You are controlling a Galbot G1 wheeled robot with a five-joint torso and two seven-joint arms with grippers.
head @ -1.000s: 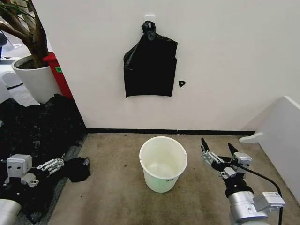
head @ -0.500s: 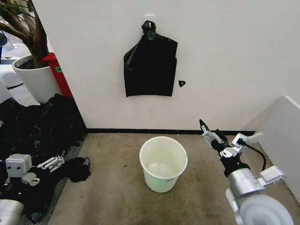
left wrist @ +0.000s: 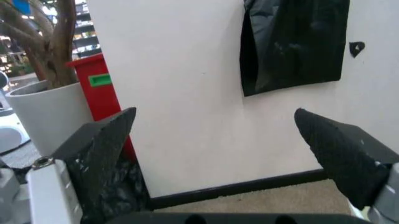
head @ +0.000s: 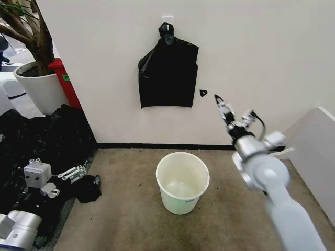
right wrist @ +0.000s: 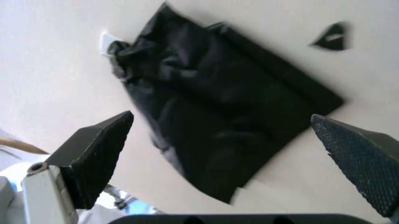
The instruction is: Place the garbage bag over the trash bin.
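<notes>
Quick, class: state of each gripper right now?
Left gripper: jaws open, holding nothing.
Right gripper: jaws open, holding nothing, raised near the wall.

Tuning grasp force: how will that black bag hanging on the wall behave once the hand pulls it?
Probably floppy: the black bag hangs creased and limp from a wall hook. Likely very light, being thin film. Its glossy surface may slip, and the knotted top could snag. The right hand, open, is raised toward it.
</notes>
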